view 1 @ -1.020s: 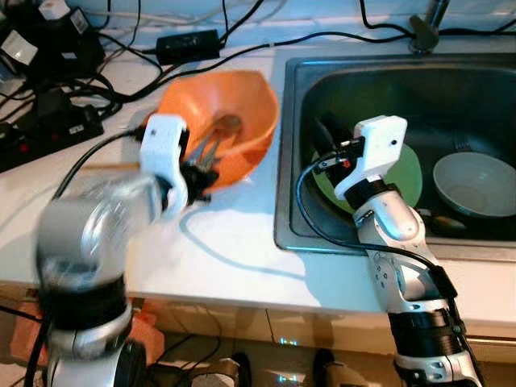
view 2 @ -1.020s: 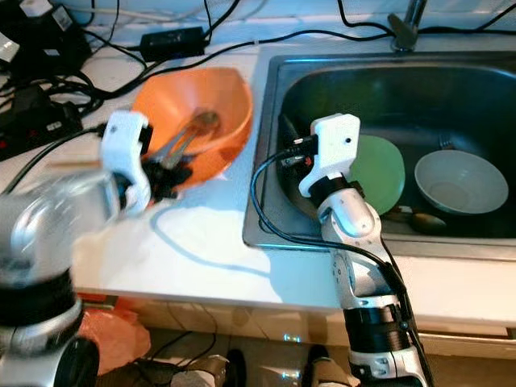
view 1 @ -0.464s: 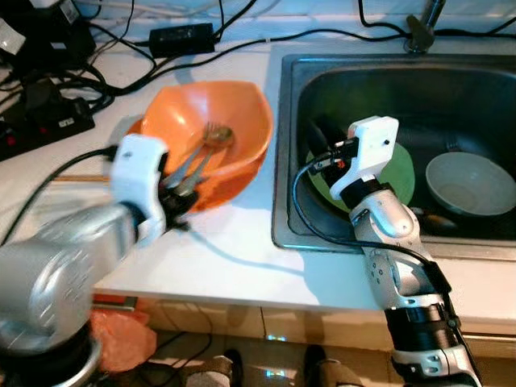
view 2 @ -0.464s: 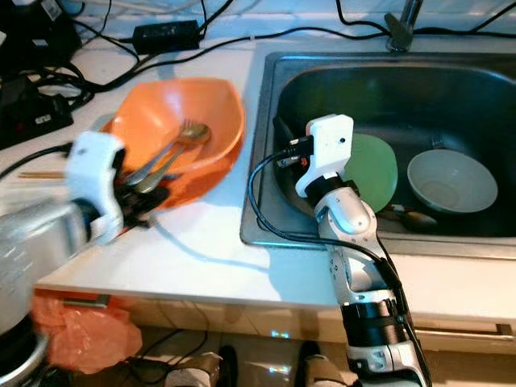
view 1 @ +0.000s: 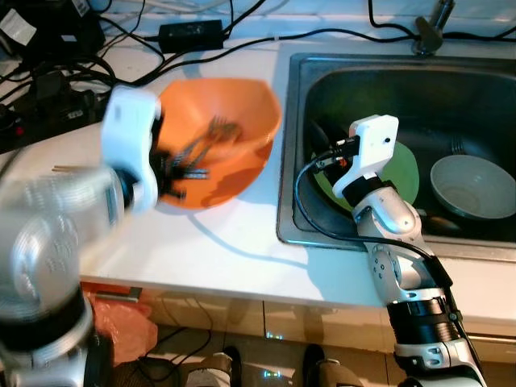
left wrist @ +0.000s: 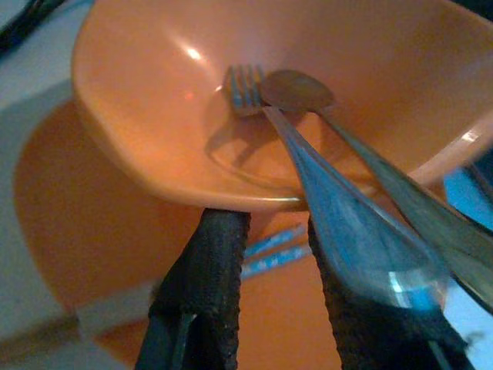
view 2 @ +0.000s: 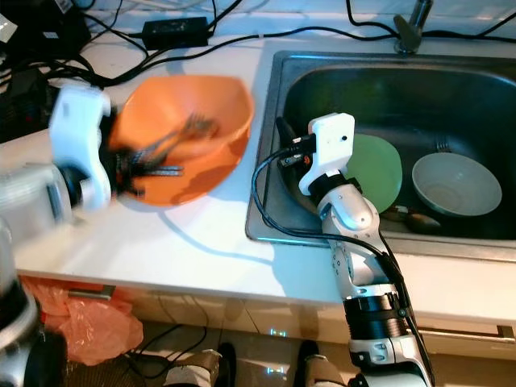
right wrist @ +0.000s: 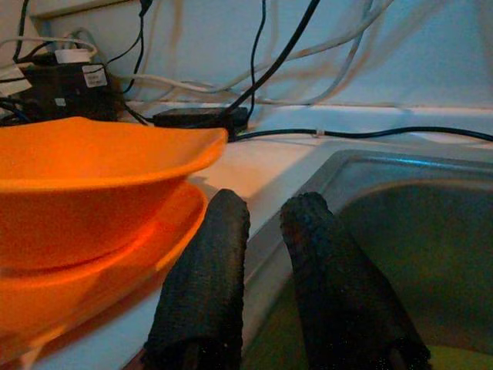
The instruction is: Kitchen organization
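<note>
Two left fingers (left wrist: 208, 285) by orange bowl (view 1: 230, 121) rim; right fingers (right wrist: 219, 285) slightly apart.

Two silver metallic arms, each ending in a white boxy wrist housing. Right arm (view 1: 385, 222): rounded silver segments, black ribbed collar band lower down near 5 o'clock, black cable looping off the housing toward 9 o'clock and back along the forearm; small red mark beside the cable plug. Left arm (view 1: 48, 242): blurred. Fingers (right wrist: 202, 293) black, long, coarse knit-like texture, rounded tips.
</note>
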`<state>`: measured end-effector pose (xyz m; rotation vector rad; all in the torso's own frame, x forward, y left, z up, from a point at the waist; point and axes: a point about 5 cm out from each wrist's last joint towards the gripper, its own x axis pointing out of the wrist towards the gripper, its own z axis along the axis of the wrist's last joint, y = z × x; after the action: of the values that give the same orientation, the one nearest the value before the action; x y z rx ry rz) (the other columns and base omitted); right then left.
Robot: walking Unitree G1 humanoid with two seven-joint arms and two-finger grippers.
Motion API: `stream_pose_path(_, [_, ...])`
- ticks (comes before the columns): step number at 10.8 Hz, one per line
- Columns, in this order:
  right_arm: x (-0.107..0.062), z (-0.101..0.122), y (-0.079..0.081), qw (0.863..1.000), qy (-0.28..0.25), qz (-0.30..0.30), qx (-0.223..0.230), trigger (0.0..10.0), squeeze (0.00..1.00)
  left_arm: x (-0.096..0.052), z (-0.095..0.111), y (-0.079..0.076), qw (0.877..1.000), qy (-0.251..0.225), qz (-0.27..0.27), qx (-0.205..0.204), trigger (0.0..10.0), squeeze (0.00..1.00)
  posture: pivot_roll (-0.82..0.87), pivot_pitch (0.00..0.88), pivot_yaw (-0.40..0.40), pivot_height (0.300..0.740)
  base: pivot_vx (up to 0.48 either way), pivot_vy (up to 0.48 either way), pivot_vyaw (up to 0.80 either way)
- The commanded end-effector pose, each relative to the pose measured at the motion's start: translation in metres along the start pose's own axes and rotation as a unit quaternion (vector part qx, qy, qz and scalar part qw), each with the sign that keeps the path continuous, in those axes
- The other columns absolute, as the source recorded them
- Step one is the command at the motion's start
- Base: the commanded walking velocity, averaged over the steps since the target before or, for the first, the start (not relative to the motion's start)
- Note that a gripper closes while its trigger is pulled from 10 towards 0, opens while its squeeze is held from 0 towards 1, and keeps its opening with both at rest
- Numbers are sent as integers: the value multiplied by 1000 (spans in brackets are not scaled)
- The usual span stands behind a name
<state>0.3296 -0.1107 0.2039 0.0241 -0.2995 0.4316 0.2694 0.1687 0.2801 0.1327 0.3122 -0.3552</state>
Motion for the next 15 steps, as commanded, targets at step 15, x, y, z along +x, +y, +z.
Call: stream_pose_path(15, [-4, -21, -2, 999, 15, -21, 21, 10000, 0, 34, 71, 6, 958, -287, 7, -5, 10000, 0, 243, 159, 122, 740, 0, 0, 0])
